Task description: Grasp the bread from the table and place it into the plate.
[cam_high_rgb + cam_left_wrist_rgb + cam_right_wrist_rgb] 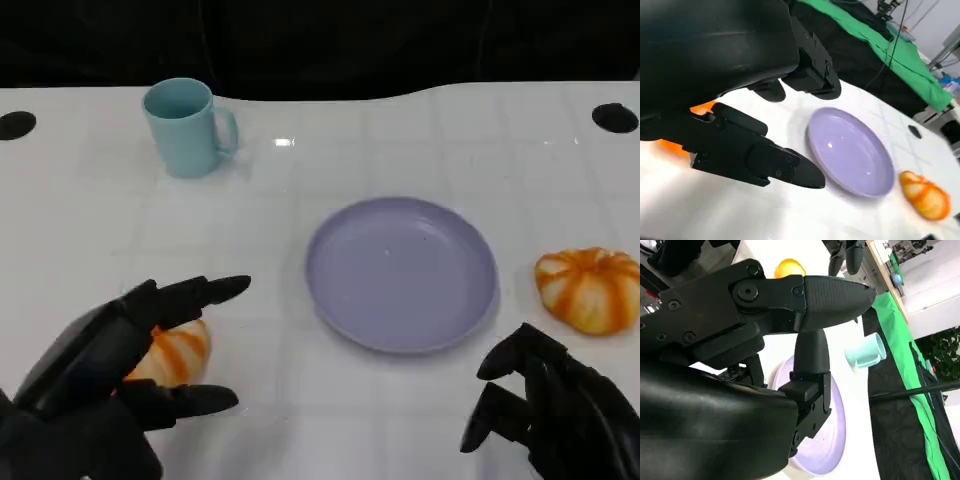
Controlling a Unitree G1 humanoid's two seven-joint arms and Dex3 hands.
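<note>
Orange-striped bread (172, 352) on table, lavender plate (401, 272) well apart

Two breads (172, 353) (590, 288), one plate (401, 273), one cup (187, 126).

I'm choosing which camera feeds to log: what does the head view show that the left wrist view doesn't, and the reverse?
Head view alone: the teal mug at the table's far left and the right hand, fingers apart, holding nothing. Left wrist view alone: green cloth beyond the table. Both: the purple plate, bare; a bread on the plate's right-hand side; another bread between the left hand's fingers, though contact is unclear.
</note>
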